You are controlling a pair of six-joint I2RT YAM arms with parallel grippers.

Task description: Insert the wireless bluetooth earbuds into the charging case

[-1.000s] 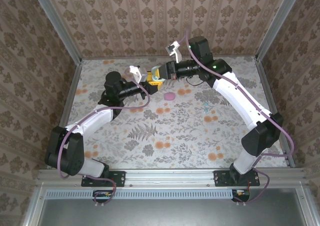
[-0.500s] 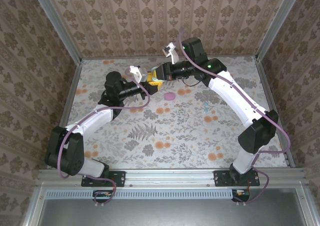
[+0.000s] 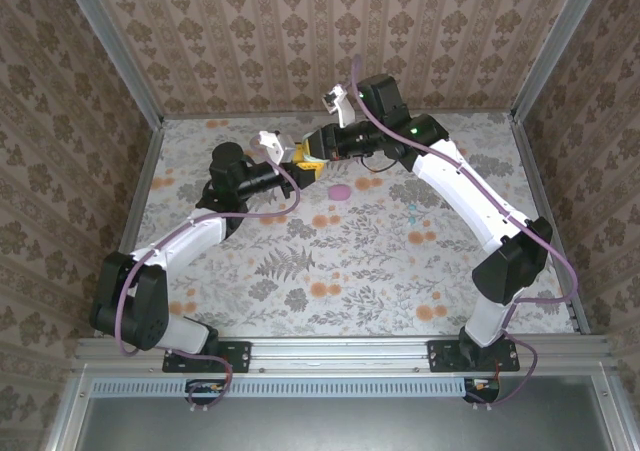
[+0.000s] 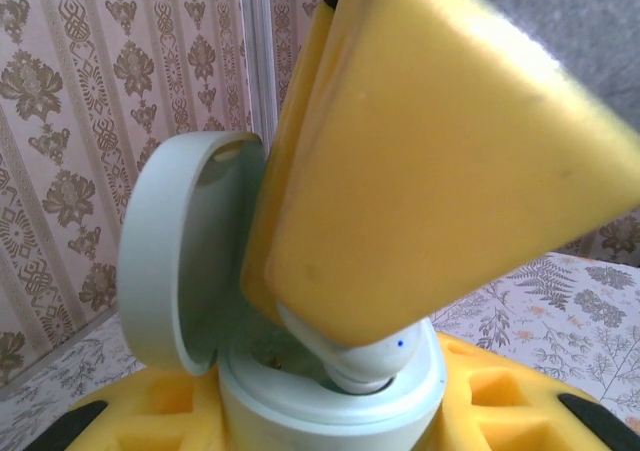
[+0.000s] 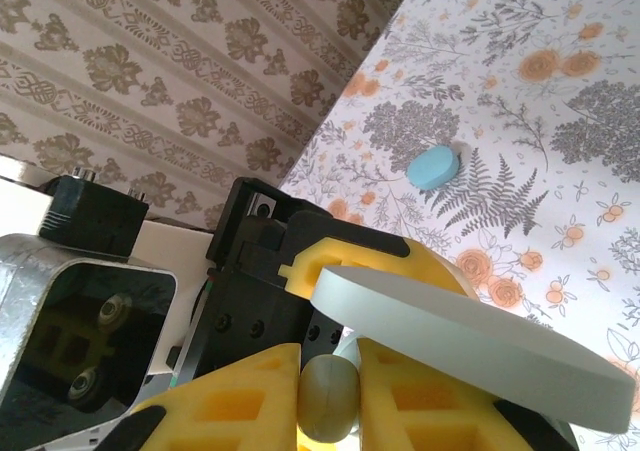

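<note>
My left gripper (image 3: 306, 168) is shut on the pale mint charging case (image 4: 320, 406), held upright between yellow pads with its lid (image 4: 180, 251) swung open to the left. My right gripper (image 3: 320, 147) comes in from above, and its yellow fingers (image 4: 430, 161) pinch a pale earbud (image 4: 378, 359) with a small blue dot. The bud's tip rests in the case's cavity. In the right wrist view the earbud (image 5: 328, 399) sits squeezed between my right gripper's (image 5: 328, 411) pads, just under the lid's edge (image 5: 470, 341).
A pink oval case (image 3: 339, 191) lies on the floral table just right of the grippers. A small teal item (image 3: 412, 211) lies further right. A teal oval case (image 5: 433, 167) rests on the table. Patterned walls (image 3: 300, 41) close in the back and sides.
My right arm has swung left and closed in on the left gripper, bringing the earbud down to the open case. The left arm has held still.
</note>
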